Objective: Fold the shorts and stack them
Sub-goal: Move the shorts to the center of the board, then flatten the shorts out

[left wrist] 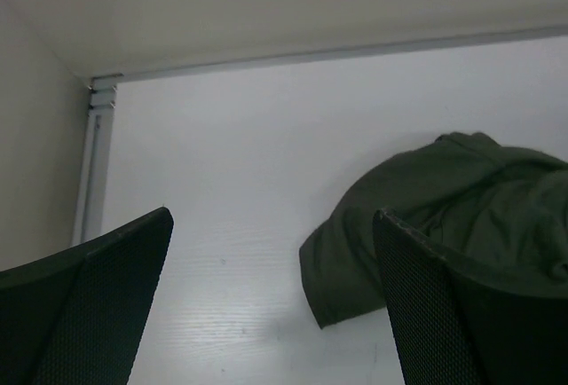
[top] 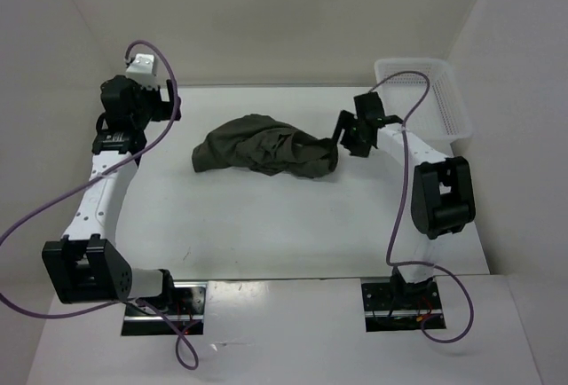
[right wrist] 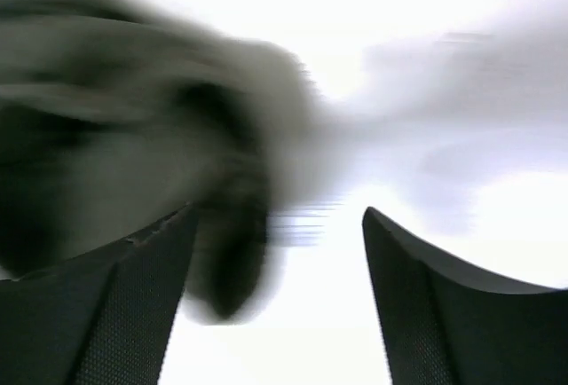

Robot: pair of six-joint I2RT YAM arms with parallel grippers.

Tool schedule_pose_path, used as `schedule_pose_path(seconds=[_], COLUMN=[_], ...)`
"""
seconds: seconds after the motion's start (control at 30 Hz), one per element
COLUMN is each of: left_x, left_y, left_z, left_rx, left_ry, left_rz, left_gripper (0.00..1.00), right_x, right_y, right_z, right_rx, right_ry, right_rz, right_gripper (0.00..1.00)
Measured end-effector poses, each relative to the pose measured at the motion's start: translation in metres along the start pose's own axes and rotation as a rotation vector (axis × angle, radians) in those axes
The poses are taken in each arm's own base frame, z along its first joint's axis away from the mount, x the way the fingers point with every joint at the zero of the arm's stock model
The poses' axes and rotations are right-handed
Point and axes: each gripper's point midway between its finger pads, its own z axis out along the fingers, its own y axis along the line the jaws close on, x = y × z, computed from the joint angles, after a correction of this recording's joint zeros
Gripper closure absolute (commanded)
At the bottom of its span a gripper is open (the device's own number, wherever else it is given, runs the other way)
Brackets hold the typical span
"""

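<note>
A white table (top: 266, 225) stands between 3 plain white walls (top: 293, 12) (evenly lit), a mesh basket (top: 446, 92) far right.

Olive shorts (top: 266, 147) — crumpled heap, mid-table

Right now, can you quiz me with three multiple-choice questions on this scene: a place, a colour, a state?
1. Where does the white basket stand? A) far right corner B) near left corner C) dead centre
2. What colour are the shorts? A) red B) dark olive green C) yellow
3. How do the shorts lie? A) neatly folded B) crumpled in a heap C) hanging in the air
Answers: 1 A, it sits far right by the wall; 2 B, the cloth is dull green; 3 B, it is a rumpled, unfolded heap.
</note>
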Motion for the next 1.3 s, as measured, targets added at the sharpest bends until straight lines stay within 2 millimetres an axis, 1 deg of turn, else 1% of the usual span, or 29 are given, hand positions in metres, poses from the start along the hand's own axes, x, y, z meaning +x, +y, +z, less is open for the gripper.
schedule_pose_path(seconds=[0.03, 0.07, 0.1, 0.13, 0.17, 0.2, 0.27, 0.33, 0.4, 0.43, 0.47, 0.5, 0.53, 0.57, 0.6, 0.67, 0.73, 0.83, 0.87, 0.97, 1.07, 1.1, 1.17, 1.2, 1.23, 1.27, 1.3], left_x=[0.009, 0.024, 0.042, 0.063, 0.085, 0.108, 0.156, 0.188, 0.209, 0.216, 0.221, 0.223, 0.224, 0.222, 0.222, 0.222, 0.228, 0.246, 0.252, 0.268, 0.266, 0.267, 0.269, 0.27, 0.271, 0.272, 0.272], left_y=[-0.004, -0.011, -0.021, -0.032, -0.043, -0.053, -0.071, -0.074, -0.067, -0.061, -0.056, -0.052, -0.047, -0.043, -0.039, -0.032, -0.028, -0.027, -0.029, -0.035, -0.043, -0.046, -0.053, -0.057, -0.061, -0.066, -0.07], left_z=[0.002, 0.005, 0.006, 0.006, 0.006, 0.006, 0.005, 0.008, 0.015, 0.017, 0.019, 0.021, 0.024, 0.027, 0.031, 0.038, 0.044, 0.052, 0.054, 0.058, 0.061, 0.061, 0.061, 0.061, 0.06, 0.06, 0.059], left_rx=[0.012, 0.03, 0.054, 0.078, 0.105, 0.127, 0.169, 0.181, 0.173, 0.169, 0.166, 0.166, 0.165, 0.166, 0.168, 0.183, 0.207, 0.236, 0.245, 0.279, 0.324, 0.341, 0.383, 0.404, 0.421, 0.442, 0.458], left_ry=[0.026, 0.064, 0.109, 0.16, 0.216, 0.27, 0.394, 0.487, 0.539, 0.558, 0.57, 0.576, 0.576, 0.569, 0.561, 0.546, 0.549, 0.579, 0.592, 0.629, 0.616, 0.618, 0.621, 0.621, 0.624, 0.626, 0.626], left_rz=[-0.001, -0.002, -0.002, 0.0, 0.003, 0.007, 0.014, 0.01, -0.01, -0.026, -0.04, -0.054, -0.068, -0.082, -0.093, -0.123, -0.152, -0.188, -0.195, -0.216, -0.23, -0.239, -0.258, -0.262, -0.269, -0.271, -0.277], left_gripper=[0.0, 0.0, 0.0, 0.0, 0.0, 0.0, 0.0, 0.0, 0.0, 0.0, 0.0, 0.0, 0.0, 0.02, 0.04, 0.05, 0.05, 0.11, 0.15, 0.21, 0.29, 0.39, 0.54, 0.61, 0.76, 0.84, 0.92], right_x=[0.005, 0.005, 0.002, -0.003, -0.009, -0.017, -0.033, -0.041, -0.038, -0.034, -0.025, -0.018, -0.012, -0.007, -0.002, 0.008, 0.017, 0.03, 0.035, 0.048, 0.056, 0.058, 0.063, 0.065, 0.066, 0.069, 0.07], right_y=[-0.031, -0.052, -0.062, -0.062, -0.055, -0.041, -0.004, 0.039, 0.084, 0.102, 0.12, 0.135, 0.144, 0.148, 0.147, 0.139, 0.132, 0.125, 0.124, 0.121, 0.126, 0.128, 0.132, 0.133, 0.133, 0.133, 0.133], right_z=[0.003, 0.002, -0.002, -0.007, -0.013, -0.019, -0.029, -0.036, -0.037, -0.036, -0.032, -0.029, -0.023, -0.015, -0.007, 0.007, 0.015, 0.017, 0.018, 0.018, 0.016, 0.015, 0.014, 0.015, 0.016, 0.018, 0.02], right_rx=[0.075, 0.123, 0.142, 0.134, 0.099, 0.049, -0.06, -0.162, -0.253, -0.291, -0.337, -0.381, -0.412, -0.432, -0.44, -0.439, -0.439, -0.449, -0.459, -0.484, -0.513, -0.522, -0.535, -0.537, -0.536, -0.536, -0.535], right_ry=[0.005, 0.003, -0.008, -0.021, -0.042, -0.062, -0.117, -0.161, -0.191, -0.199, -0.183, -0.172, -0.156, -0.135, -0.112, -0.061, -0.026, 0.02, 0.035, 0.078, 0.099, 0.104, 0.115, 0.119, 0.125, 0.135, 0.14], right_rz=[-0.018, -0.045, -0.077, -0.118, -0.163, -0.211, -0.33, -0.472, -0.618, -0.672, -0.715, -0.744, -0.763, -0.771, -0.77, -0.758, -0.752, -0.744, -0.743, -0.738, -0.742, -0.741, -0.733, -0.728, -0.72, -0.707, -0.702], right_gripper=[0.18, 0.17, 0.17, 0.17, 0.17, 0.17, 0.17, 0.17, 0.18, 0.2, 0.24, 0.25, 0.25, 0.25, 0.25, 0.26, 0.26, 0.26, 0.26, 0.26, 0.26, 0.29, 0.34, 0.43, 0.48, 0.61, 0.67])
